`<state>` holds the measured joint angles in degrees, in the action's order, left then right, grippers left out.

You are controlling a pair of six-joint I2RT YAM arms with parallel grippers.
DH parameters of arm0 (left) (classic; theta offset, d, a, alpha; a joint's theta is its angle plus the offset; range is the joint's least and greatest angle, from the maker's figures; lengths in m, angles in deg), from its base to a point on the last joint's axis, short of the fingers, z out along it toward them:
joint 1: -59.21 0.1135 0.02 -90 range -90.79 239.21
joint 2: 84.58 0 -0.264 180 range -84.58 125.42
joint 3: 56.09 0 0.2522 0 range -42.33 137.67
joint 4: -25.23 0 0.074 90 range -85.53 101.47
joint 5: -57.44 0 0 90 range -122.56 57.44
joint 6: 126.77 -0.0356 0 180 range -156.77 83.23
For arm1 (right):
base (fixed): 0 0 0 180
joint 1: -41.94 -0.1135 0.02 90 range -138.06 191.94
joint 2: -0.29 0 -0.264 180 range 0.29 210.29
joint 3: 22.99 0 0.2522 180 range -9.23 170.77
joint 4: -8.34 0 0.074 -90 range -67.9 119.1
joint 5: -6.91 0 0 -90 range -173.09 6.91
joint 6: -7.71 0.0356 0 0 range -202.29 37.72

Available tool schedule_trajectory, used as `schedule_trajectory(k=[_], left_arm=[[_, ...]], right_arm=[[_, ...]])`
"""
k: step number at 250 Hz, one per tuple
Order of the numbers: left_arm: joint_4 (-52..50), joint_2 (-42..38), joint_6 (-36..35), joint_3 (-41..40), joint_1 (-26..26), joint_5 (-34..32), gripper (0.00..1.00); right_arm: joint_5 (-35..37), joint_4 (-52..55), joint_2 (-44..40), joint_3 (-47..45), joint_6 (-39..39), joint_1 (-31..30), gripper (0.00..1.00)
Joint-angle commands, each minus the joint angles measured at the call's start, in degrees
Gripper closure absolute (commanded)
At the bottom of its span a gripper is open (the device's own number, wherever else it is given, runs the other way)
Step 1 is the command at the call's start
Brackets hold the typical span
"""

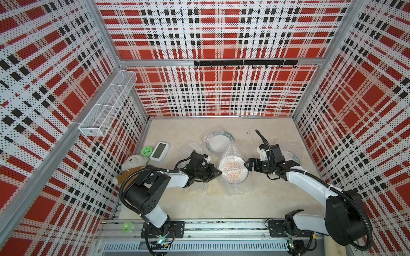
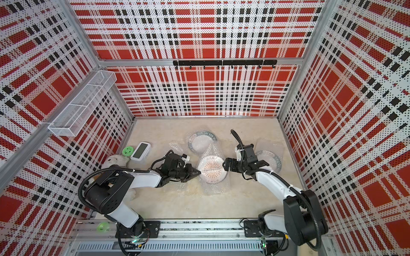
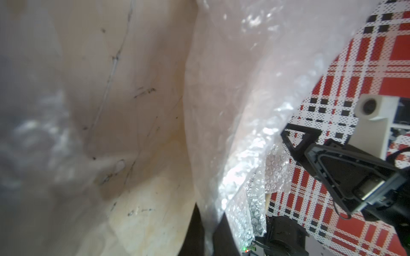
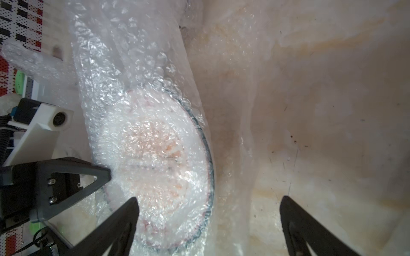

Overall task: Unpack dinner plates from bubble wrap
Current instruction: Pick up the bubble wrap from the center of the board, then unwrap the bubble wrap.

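The left jaws are together, clamped on the edge of the bubble wrap (image 1: 233, 151) at the left rim of the middle plate (image 1: 233, 170). The left wrist view shows the sheet running down between them. The right jaws stand wide apart and hold nothing. They sit just beside the plate's right rim, and in the right wrist view they straddle it.

The middle plate lies between the two sets of jaws, at lower centre of the surface (image 1: 199, 199) in both top views. A second plate (image 1: 218, 141) lies just above it in the frame. A third plate (image 1: 293, 155) lies to the right, partly hidden by the right arm.

Recommended procedure, as a judgement:
1. Lift the pinched edge clear of the rim before moving it sideways. A flat pull would probably drag the plate along with the sheet.
2. Bring the right jaws onto the far rim, or onto the opposite edge of the sheet, to hold the plate in place.
3. Peel slowly. The film is thin and may slip out of a narrow pinch.

Orientation: the middle plate lies flat and face up, with its orange centre showing through the bubbles. It is round, so it has no long axis. The sheet's long axis runs up and down the frame, from near the second plate to below the middle one, leaning slightly.
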<state>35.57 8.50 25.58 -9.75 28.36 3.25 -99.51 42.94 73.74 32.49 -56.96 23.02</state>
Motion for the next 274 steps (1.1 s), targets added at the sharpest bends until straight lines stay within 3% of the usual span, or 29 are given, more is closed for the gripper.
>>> schedule_trajectory(k=[1, 46, 92, 127, 183, 202, 253, 274], left_arm=[[9.13, -3.24, 4.17, -0.56, 1.68, 5.63, 1.00], [15.37, -3.61, 8.01, -1.37, 2.91, 7.96, 1.00], [13.96, -2.37, 6.65, -0.55, 2.18, 7.35, 1.00], [14.05, -0.73, 5.96, -0.22, 1.36, 7.03, 1.00], [11.59, 0.74, 4.11, -0.06, 0.20, 5.49, 1.00], [11.49, 0.96, 3.98, -0.29, 0.17, 4.93, 1.00], [9.79, 1.72, 2.79, -0.43, 0.13, 3.73, 1.00], [9.28, 2.06, 2.42, -0.50, 0.16, 3.29, 1.00]], right_arm=[[-3.64, 1.39, -2.32, 2.99, -1.58, 0.16, 0.00], [-6.00, 3.78, -7.66, 7.09, -0.77, 0.19, 0.00], [0.29, 10.02, -13.55, 12.25, -0.89, -0.13, 0.00], [6.53, 15.67, -9.84, 12.84, -2.27, -0.04, 0.05], [0.49, 9.63, -5.25, 6.02, -1.19, 0.00, 0.20], [-0.82, 7.35, -3.49, 4.23, -0.58, 0.00, 0.28], [-0.54, 6.12, -3.75, 1.25, -0.15, 0.00, 0.71], [-0.08, 6.56, -5.45, 0.53, -0.18, -0.03, 0.80]])
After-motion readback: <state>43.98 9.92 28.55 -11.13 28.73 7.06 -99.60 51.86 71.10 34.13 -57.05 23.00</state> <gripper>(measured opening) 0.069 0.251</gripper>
